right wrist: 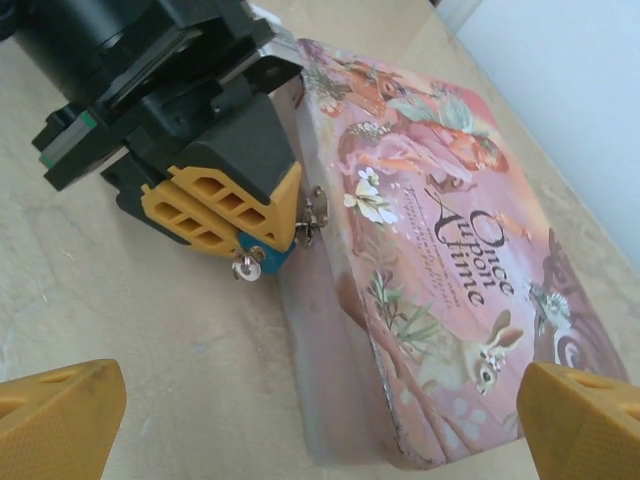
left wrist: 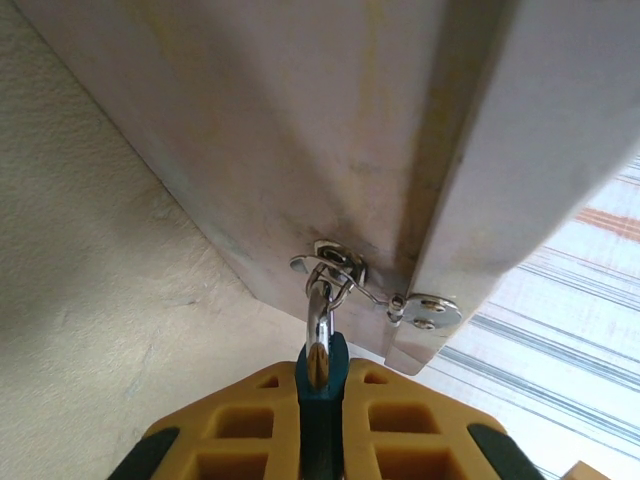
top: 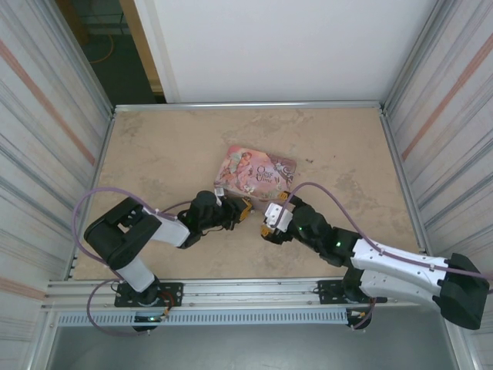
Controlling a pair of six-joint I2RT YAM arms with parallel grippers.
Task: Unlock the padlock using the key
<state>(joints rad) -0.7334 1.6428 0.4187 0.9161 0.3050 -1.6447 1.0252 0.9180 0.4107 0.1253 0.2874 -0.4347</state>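
On the table [top: 169,146]: a pink tin [top: 256,173] lies flat near the middle, its illustrated lid facing up, and both arms reach in to its near edge.
Padlock [left wrist: 322,395]: it hangs at the tin's side wall, its blue body pinched between yellow fingers [left wrist: 250,425].
Shackle [left wrist: 318,320]: silvery and still seated in the body, it is threaded through the small metal hasp [left wrist: 335,268] on the tin.
Left gripper [left wrist: 322,440]: clamped on the padlock's body. In the right wrist view it sits just beside the tin's side, with the blue body poking out below its fingertips.
Right gripper [right wrist: 320,420]: its jaws are spread wide with nothing between them. It faces the tin's long side, near the left gripper but apart from the padlock.
Silvery stub [right wrist: 243,267]: it sits at the padlock's lower end, too small to tell whether it is the key.
Tin's lid: closed, with the hasp folded over the front wall.
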